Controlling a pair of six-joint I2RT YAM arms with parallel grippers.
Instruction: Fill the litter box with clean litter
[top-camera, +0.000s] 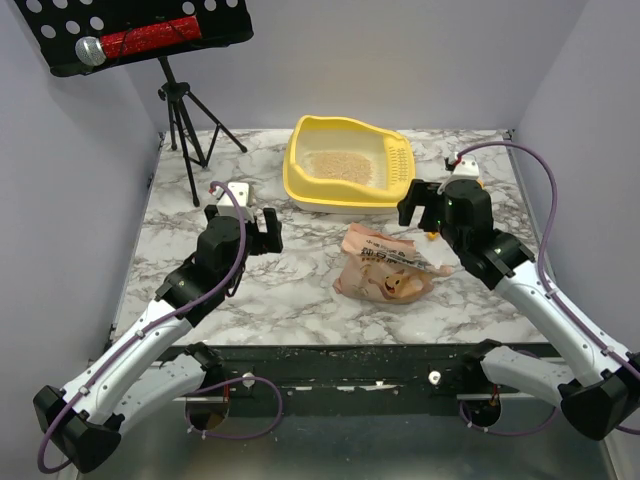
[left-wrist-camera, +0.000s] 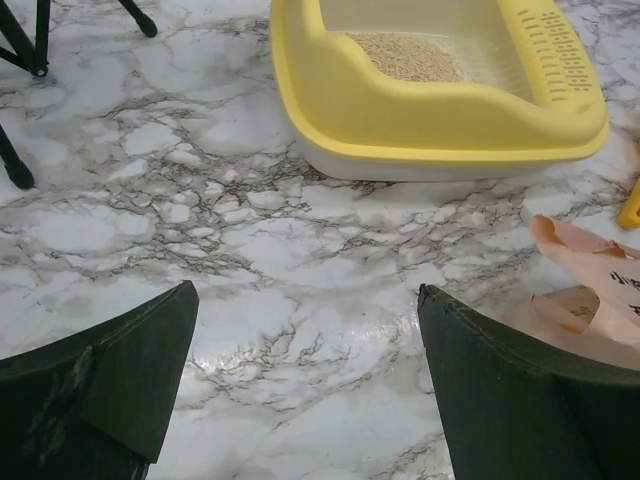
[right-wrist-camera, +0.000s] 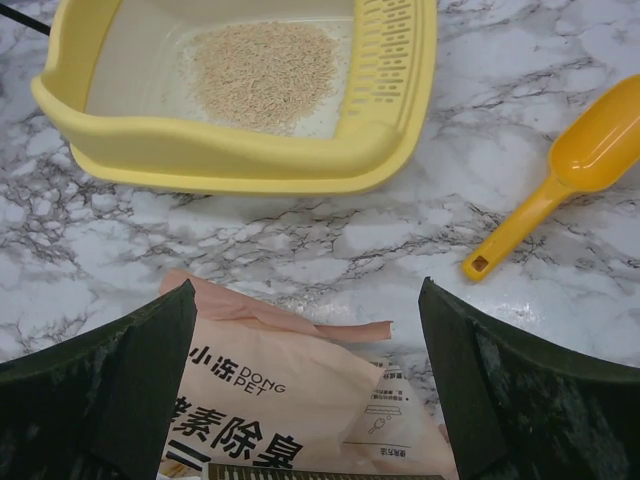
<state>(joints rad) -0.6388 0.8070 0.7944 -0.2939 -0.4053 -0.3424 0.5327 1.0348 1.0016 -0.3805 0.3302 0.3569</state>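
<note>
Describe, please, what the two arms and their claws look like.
The left arm and right arm are white links with black joints and bases, each trailing a looping purple cable. The left claw and right claw each have two dark, flat, wedge-shaped fingers.

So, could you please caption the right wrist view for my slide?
Open right gripper over bag, facing litter box holding some clean litter; scoop alongside.

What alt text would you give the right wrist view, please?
A yellow litter box holding a small heap of pale litter sits on a marbled table. Nearer the camera, a tan-pink printed bag lies between the dark fingers of the open right gripper; a yellow-orange scoop lies on the table to the right, apart from the box.
</note>
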